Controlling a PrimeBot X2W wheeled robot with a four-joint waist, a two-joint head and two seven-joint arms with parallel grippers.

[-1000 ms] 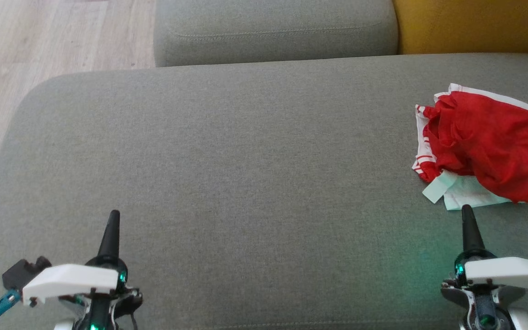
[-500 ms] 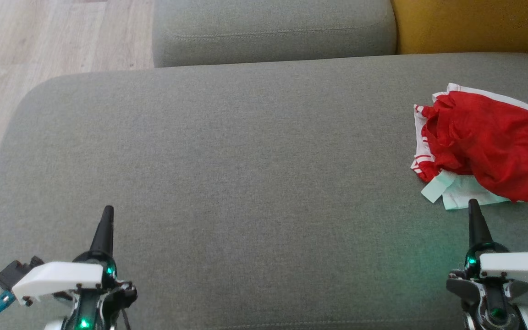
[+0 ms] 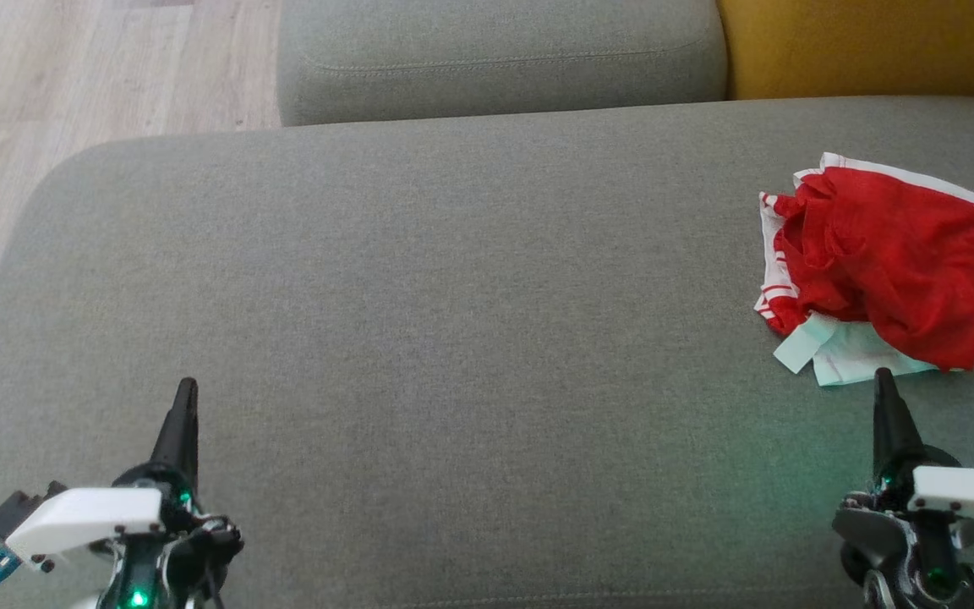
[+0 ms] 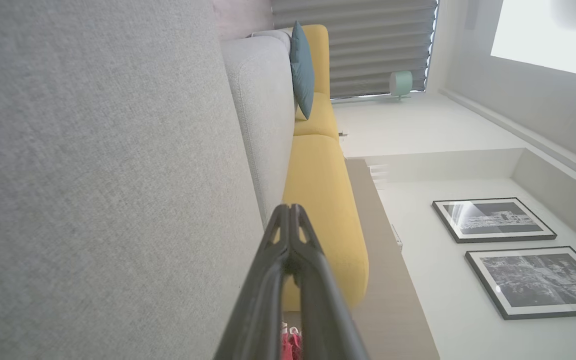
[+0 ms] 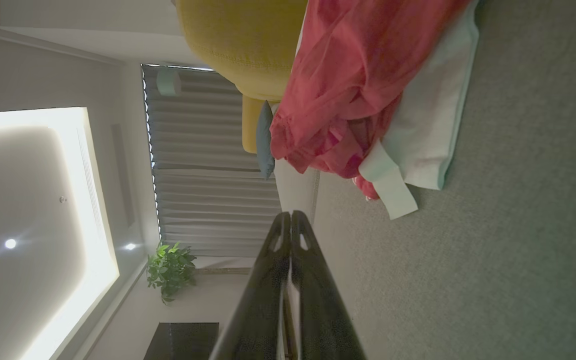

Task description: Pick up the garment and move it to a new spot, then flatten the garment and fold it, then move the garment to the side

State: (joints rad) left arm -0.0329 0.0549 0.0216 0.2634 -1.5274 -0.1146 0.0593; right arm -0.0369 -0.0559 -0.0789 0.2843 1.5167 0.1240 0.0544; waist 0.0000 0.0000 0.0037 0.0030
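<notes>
Garment (image 3: 884, 262): red, white trim with red stripes, pale mint panel. Sofa seat (image 3: 453, 296): plain grey weave. Backrest cushion (image 3: 859, 42): grey. Floor (image 3: 73, 76): light wood grain. Left tool (image 3: 187, 387), right tool (image 3: 882, 376): black, white-capped, green-lit. Pillow (image 4: 301, 65): teal.

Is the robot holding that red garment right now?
No, the red garment lies crumpled on the grey cushion, ahead of the shut right gripper.

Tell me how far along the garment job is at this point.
Done: nothing; the red garment lies crumpled at the right end of the grey cushion. In hand: the right gripper, shut, points at its pale edge, gripping nothing; the left gripper, shut, sits over bare cushion. Left: pick up, move, flatten, fold, set aside.
</notes>
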